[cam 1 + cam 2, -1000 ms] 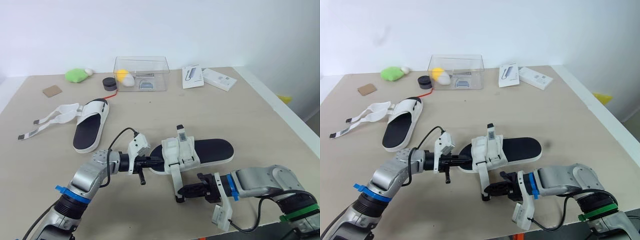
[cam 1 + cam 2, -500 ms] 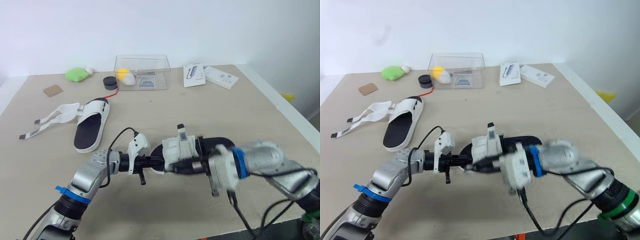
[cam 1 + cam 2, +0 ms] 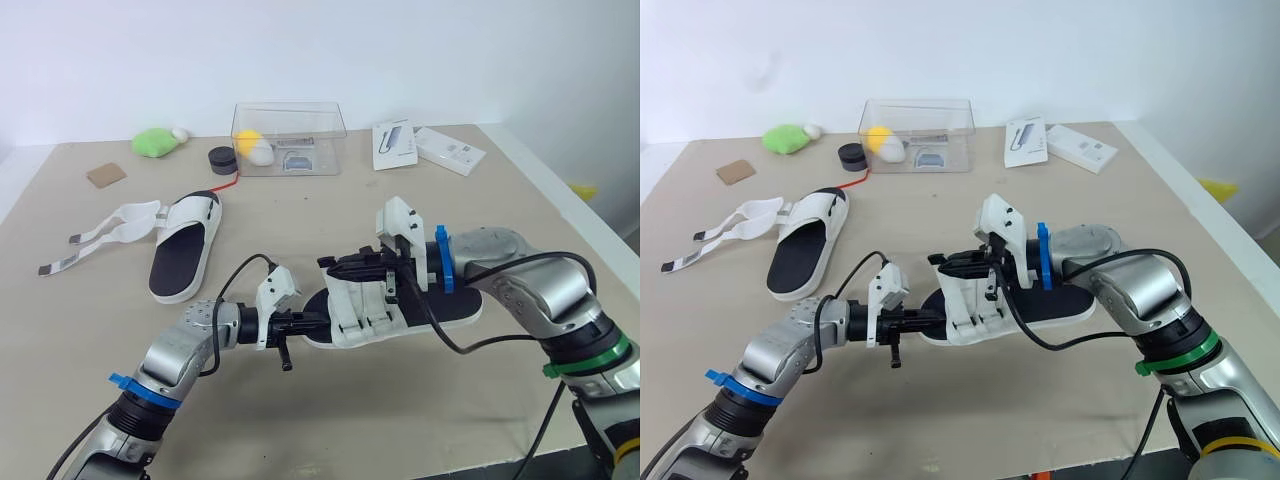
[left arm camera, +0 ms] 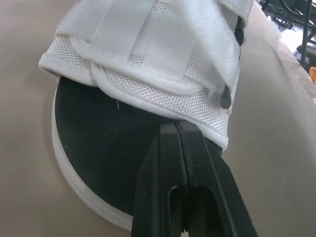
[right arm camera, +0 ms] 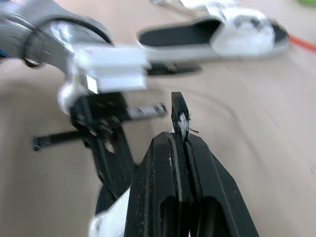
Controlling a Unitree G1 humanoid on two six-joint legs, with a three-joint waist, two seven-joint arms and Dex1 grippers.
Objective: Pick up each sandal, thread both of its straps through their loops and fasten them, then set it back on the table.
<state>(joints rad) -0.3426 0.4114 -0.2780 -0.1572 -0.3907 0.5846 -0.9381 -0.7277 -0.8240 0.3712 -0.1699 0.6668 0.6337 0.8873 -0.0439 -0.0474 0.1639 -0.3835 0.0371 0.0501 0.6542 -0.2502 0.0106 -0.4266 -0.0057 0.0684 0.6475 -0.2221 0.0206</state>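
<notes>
Sandal point(image 3: 445, 308): flat on desk point(image 3: 300, 220), well in front of clear box point(image 3: 290, 135), toe to robot's left
Handling: sole looks light, fairly stiff; webbing straps point(image 3: 360, 310) soft and floppy, best taken by strap tip point(image 5: 180, 118)
Right end effector point(image 3: 330, 265): pinched closed on strap tip, just above straps
Left end effector point(image 3: 298, 323): fingers together, tips at toe end under strap hem
Other sandal point(image 3: 182, 255): left-front of clear box, straps splayed open

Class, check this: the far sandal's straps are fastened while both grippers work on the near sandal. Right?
No: the straps of the far sandal lie loose on the table (left eye view). Left gripper and right gripper do work on the near sandal.
</notes>
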